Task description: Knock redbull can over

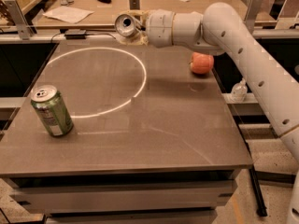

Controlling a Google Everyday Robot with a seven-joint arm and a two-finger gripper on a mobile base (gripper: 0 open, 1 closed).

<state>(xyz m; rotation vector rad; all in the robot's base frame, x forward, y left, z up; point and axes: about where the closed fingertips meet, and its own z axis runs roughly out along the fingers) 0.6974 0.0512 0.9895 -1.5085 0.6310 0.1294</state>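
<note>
A: Quick check. Where's your tool?

B: Your tool [140, 28] is at the far edge of the bench [177, 134], on the end of the white arm [243, 45] that reaches in from the right side of the view.

A: Spread or pinching?

B: Pinching.

A: And the redbull can?

B: The redbull can [125, 25] is right at the tip of your tool and touching it, as far as I can see. It isn't upright: it's tipped on its side, and the silver top with the pull-tab faces the camera. It is well above the bench surface rather than resting on it.

A: Anything else on the bench?

B: A green can [51, 111] stands near the front left corner, leaning a little, well apart from your tool. An orange round object [202, 63] sits at the right edge, under the arm. A ring of light [140, 80] lies across the left half of the bench. The green can stands on its near-left edge and the redbull can is just past its far side.

A: Behind it?

B: A rear desk [93, 10] with papers [67, 14].
</note>
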